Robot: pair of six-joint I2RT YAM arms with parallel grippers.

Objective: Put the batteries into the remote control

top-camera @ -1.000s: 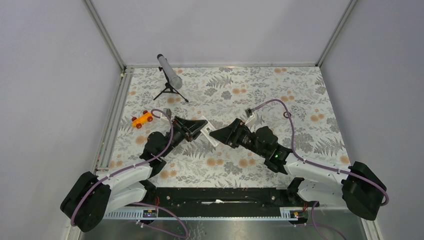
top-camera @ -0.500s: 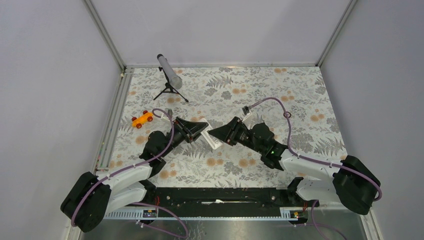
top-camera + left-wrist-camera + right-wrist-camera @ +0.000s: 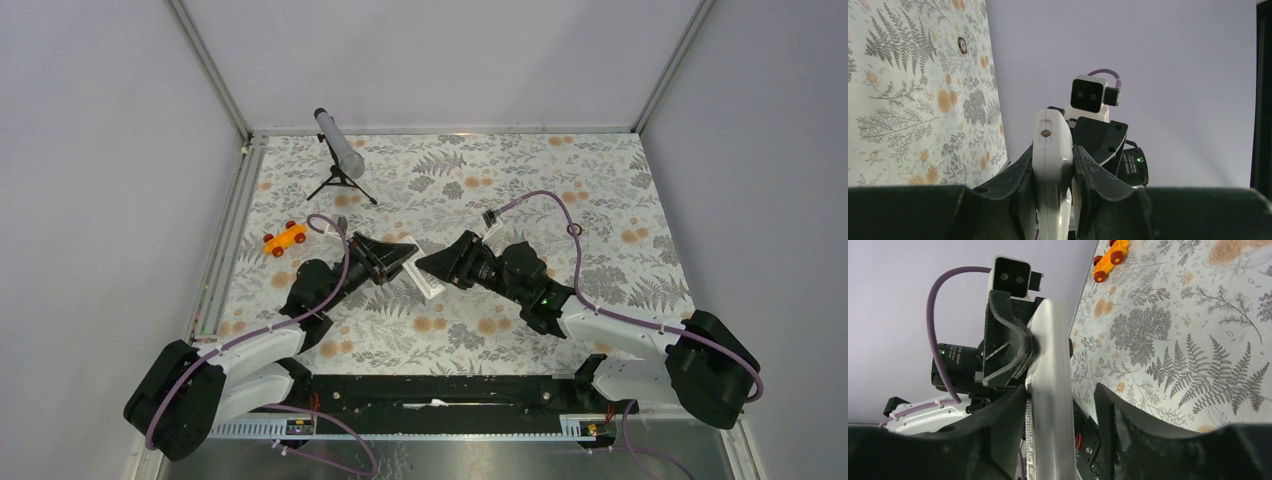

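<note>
Left wrist view: the left hand (image 3: 1052,157) is closed firmly on the remote control (image 3: 1049,132). The right hand (image 3: 1060,390) stands half wide around its other end, touching on one side only. No batteries are visible, so loading seems not yet done.

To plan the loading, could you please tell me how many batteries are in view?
0 batteries: none lies on the table; some may be hidden inside the remote.
</note>
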